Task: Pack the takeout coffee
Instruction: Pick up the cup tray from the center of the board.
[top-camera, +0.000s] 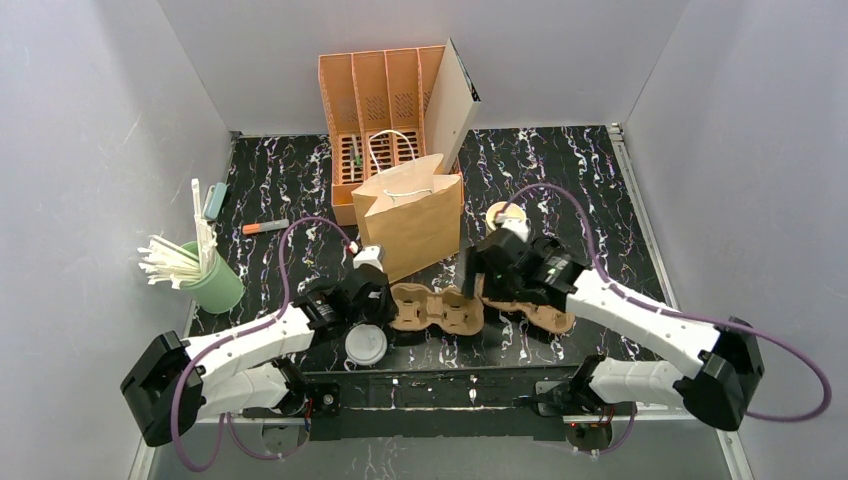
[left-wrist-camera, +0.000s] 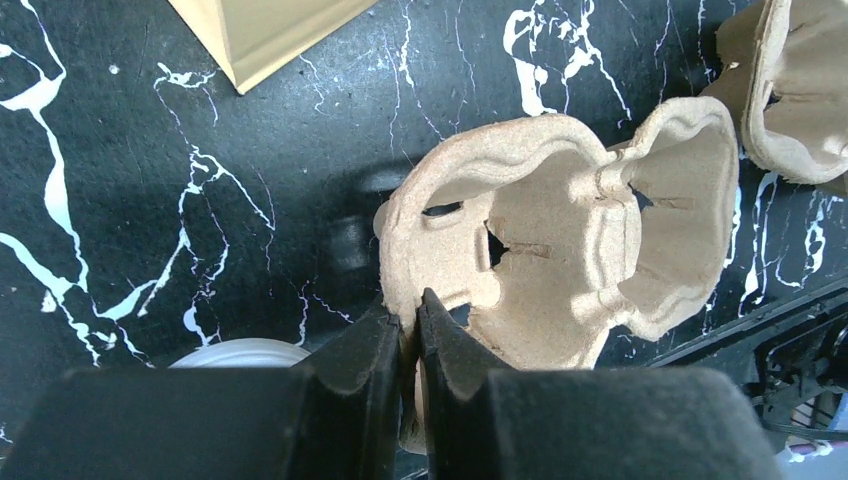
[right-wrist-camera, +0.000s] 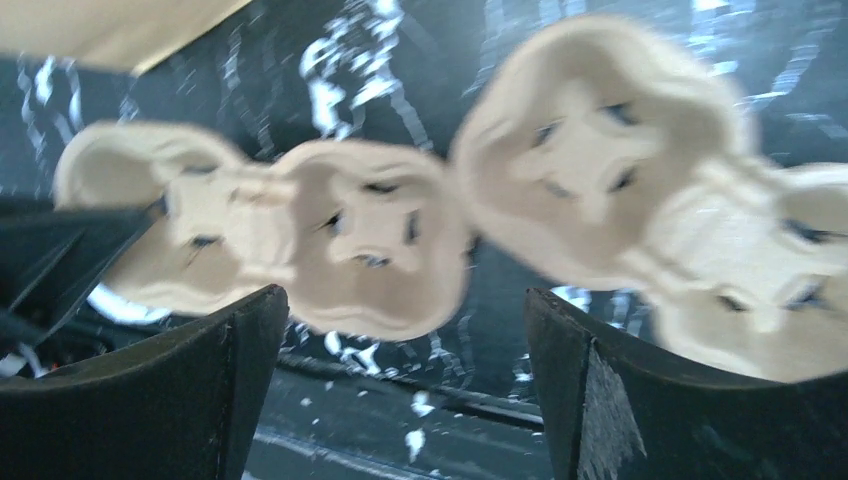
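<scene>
The takeout coffee cup (top-camera: 498, 214), white with a pale cream inside, stands open-topped right of the brown paper bag (top-camera: 410, 215), partly hidden behind my right arm. My left gripper (top-camera: 385, 300) (left-wrist-camera: 410, 318) is shut on the rim of a brown pulp cup carrier (top-camera: 435, 310) (left-wrist-camera: 560, 240) that lies on the table. Open wide and holding nothing, my right gripper (top-camera: 480, 270) (right-wrist-camera: 405, 310) hovers over that carrier (right-wrist-camera: 270, 230) and a second carrier (top-camera: 535, 312) (right-wrist-camera: 620, 170). The right wrist view is blurred.
A flat white lid (top-camera: 365, 345) (left-wrist-camera: 240, 352) lies by my left gripper. At the left stands a green cup of white straws (top-camera: 210, 280). An orange rack (top-camera: 385, 110) stands behind the bag, and an orange marker (top-camera: 265, 227) lies at back left. The second carrier (left-wrist-camera: 800, 90) lies just right of the first.
</scene>
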